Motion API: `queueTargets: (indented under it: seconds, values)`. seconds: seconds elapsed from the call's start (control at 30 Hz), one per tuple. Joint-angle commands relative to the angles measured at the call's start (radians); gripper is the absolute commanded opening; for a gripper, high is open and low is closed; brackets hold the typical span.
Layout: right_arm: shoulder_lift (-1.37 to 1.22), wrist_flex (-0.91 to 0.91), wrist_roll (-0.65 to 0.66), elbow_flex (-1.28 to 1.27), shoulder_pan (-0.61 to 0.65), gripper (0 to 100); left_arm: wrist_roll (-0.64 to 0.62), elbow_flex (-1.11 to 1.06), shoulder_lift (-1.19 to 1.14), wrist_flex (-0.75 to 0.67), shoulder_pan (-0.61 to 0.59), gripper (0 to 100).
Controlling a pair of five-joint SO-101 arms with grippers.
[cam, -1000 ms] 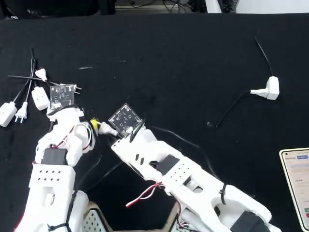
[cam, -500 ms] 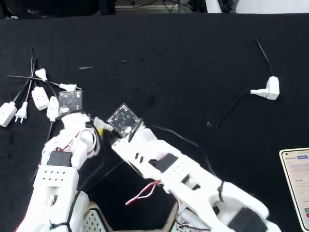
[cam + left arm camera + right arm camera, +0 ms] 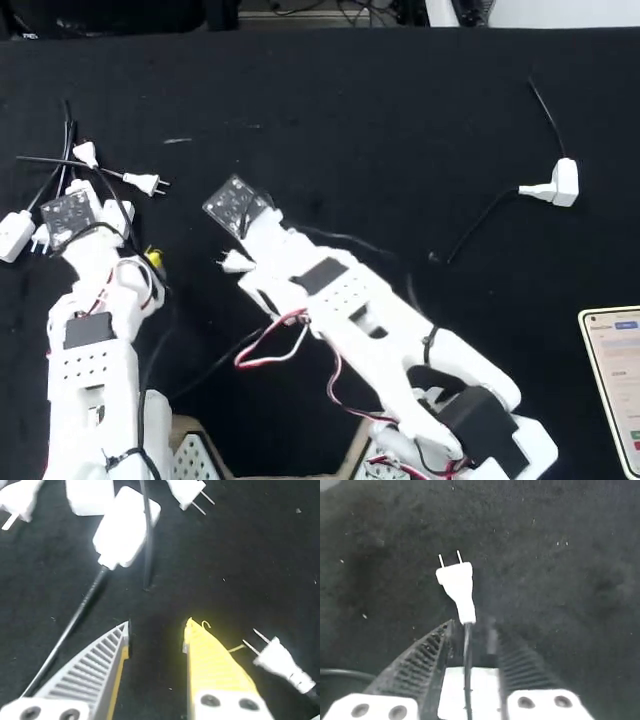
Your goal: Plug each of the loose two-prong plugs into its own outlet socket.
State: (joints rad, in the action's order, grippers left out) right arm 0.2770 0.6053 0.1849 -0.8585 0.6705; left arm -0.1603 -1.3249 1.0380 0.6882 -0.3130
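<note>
A loose white two-prong plug [image 3: 456, 582] lies just ahead of my right gripper [image 3: 471, 630]. Its prongs point away, and its black cable runs back between the open fingers. The same plug [image 3: 235, 262] lies beside the right arm on the black table. My left gripper [image 3: 156, 635] is open with nothing between its fingers, over bare cloth. A white socket block [image 3: 127, 532] on a black cable lies ahead of it. This plug [image 3: 277, 657] is off beside the yellow finger [image 3: 207, 655]. Another plug [image 3: 145, 183] lies near the left cluster.
Several white sockets and plugs [image 3: 15, 235] with black cables crowd the far left. A lone white socket [image 3: 560, 185] with its cable lies at the far right. A phone [image 3: 615, 380] sits at the right edge. The table's middle and back are bare black cloth [image 3: 380, 110].
My left arm has swung left, away from the plug by the right arm and toward the socket cluster. My right gripper has moved down and right. The plug has shifted slightly right.
</note>
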Motion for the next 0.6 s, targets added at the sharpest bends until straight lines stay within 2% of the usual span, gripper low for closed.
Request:
queueTargets:
  seconds: [0.0, 0.17, 0.4, 0.57]
  values:
    - [0.002, 0.058, 0.009, 0.096, -0.021, 16.8, -0.015, 0.07, 0.017, -0.008, -0.008, 18]
    - [-0.024, 0.049, 0.008, 0.142, 0.002, 16.2, -0.015, 0.07, 0.017, -0.008, -0.007, 18]
    - [-0.283, 0.032, 0.023, 0.283, 0.014, 16.2, -0.015, 0.07, 0.017, -0.008, -0.01, 18]
    - [-0.378, 0.101, 0.029, 0.395, 0.043, 16.2, -0.015, 0.07, 0.017, -0.008, -0.01, 18]
